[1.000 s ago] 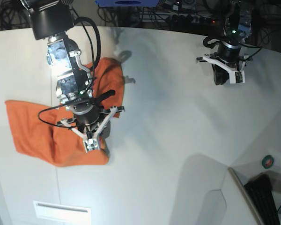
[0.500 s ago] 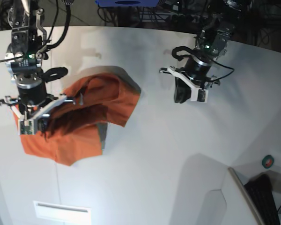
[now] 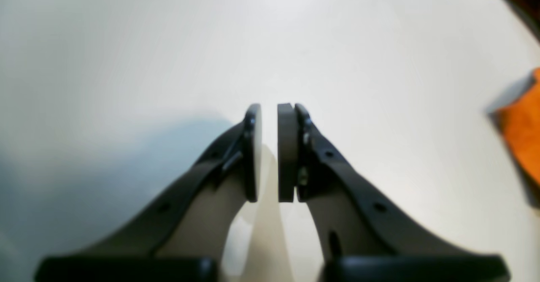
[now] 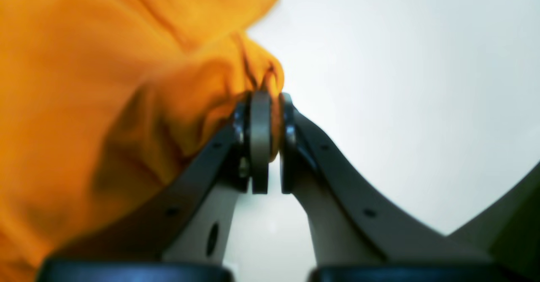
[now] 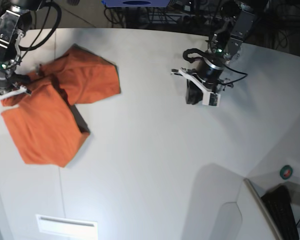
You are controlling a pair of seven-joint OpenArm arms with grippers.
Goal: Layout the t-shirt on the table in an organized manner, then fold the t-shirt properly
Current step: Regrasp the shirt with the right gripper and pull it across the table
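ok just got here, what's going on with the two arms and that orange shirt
The right gripper has a bunched fold of the orange t-shirt pinched between its fingers, over at that arm's side of the table. The shirt lies rumpled, not yet laid out flat or folded. The left gripper holds nothing; it hangs over bare tabletop, away from the fabric, its fingers a little apart.

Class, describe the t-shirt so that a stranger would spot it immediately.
On the big smooth white table, look toward the left side of the base view. There lies the crumpled orange fabric t-shirt, the only bright orange thing, unlike the flat white rectangular plate below it.
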